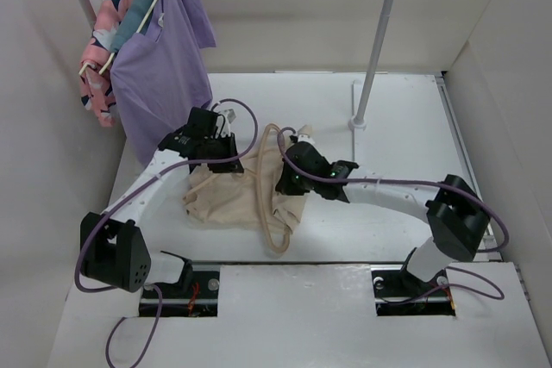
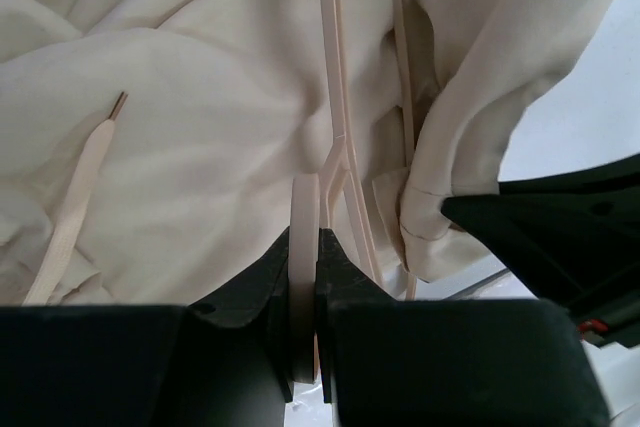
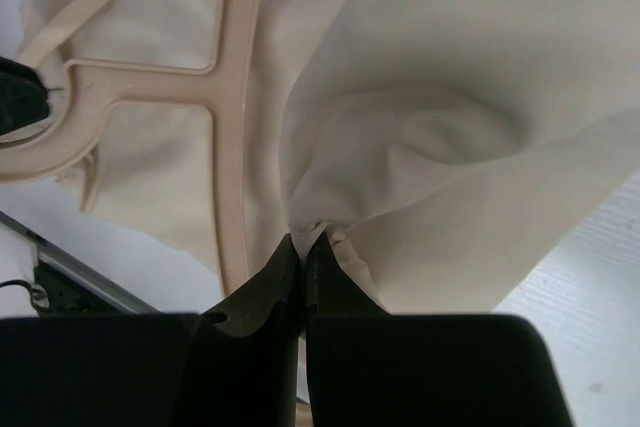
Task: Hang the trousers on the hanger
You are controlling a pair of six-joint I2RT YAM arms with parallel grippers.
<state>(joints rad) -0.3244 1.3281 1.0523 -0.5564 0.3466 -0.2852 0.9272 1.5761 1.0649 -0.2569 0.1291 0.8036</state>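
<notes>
The beige trousers (image 1: 228,200) lie bunched on the table's middle. The pale pink-beige hanger (image 1: 269,213) lies across them, its arm curving from the back towards the front. My left gripper (image 1: 226,159) is at the trousers' back edge, shut on a flat part of the hanger (image 2: 305,209); the hanger's thin bars (image 2: 335,67) run away over the cloth (image 2: 200,97). My right gripper (image 1: 289,185) is on the trousers' right side, shut on a pinched fold of the trousers (image 3: 420,137), right beside the hanger's bar (image 3: 230,127). A flat drawstring (image 2: 80,187) lies on the cloth.
A clothes rail stands at the back, with a purple shirt (image 1: 164,58) and a pink patterned garment (image 1: 103,40) on wooden hangers at the left. Its right pole (image 1: 379,40) stands on a foot (image 1: 358,122) behind the right arm. White walls close in both sides.
</notes>
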